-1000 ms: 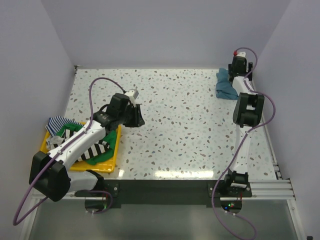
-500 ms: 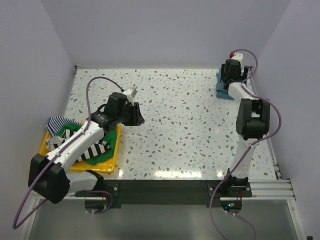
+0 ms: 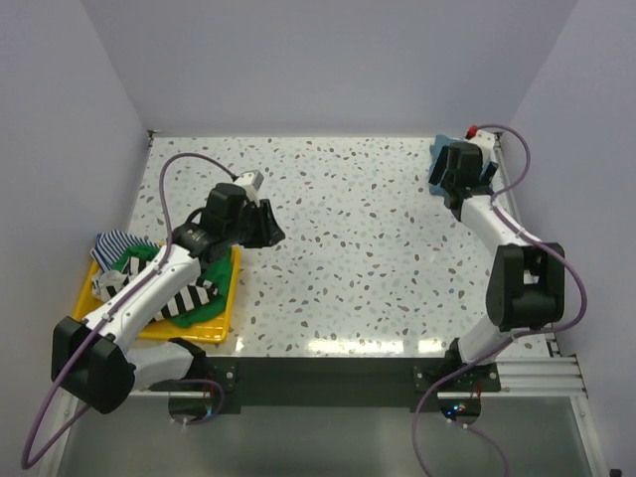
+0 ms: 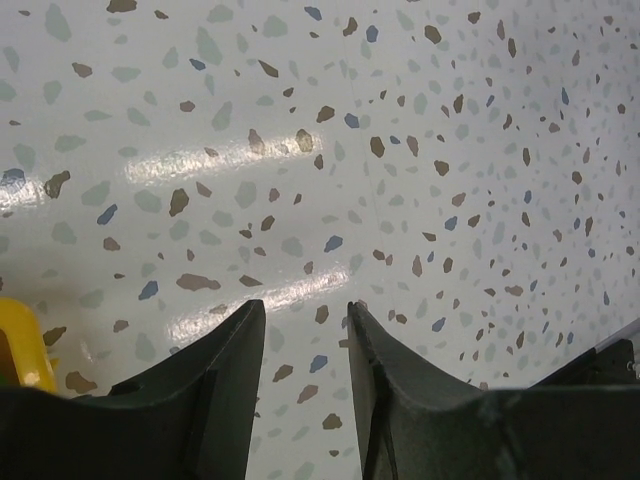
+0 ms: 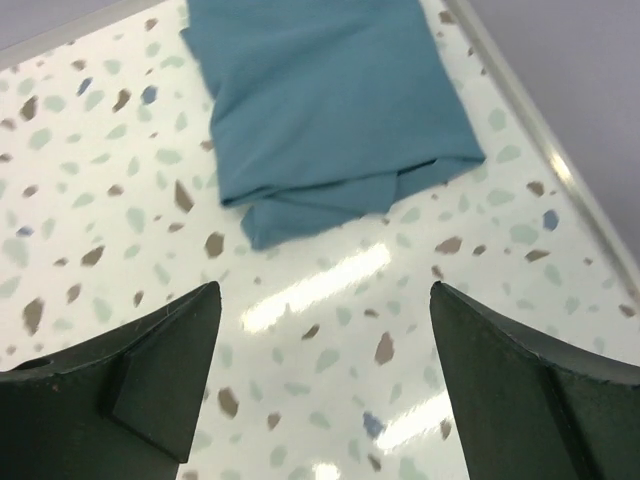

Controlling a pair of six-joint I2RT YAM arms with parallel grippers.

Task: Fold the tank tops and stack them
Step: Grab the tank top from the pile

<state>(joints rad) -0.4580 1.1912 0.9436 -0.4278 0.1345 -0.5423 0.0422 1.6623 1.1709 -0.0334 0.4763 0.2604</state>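
Teal top [image 5: 330,110]: folded, table [image 3: 378,248] 1 o'clock | right gripper [image 5: 325,290]: arm extended, just short of it, spread wide, empty | left gripper [image 4: 303,310]: raised over table, parted, empty | tray [image 3: 227,323], 8 o'clock: striped top [image 3: 184,298], green top [image 3: 214,273] heaped

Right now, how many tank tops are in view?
4. One teal top folded at the far right corner; green top, black-and-white striped top and thin blue-striped top heaped in the yellow tray. Others may hide under the arm.
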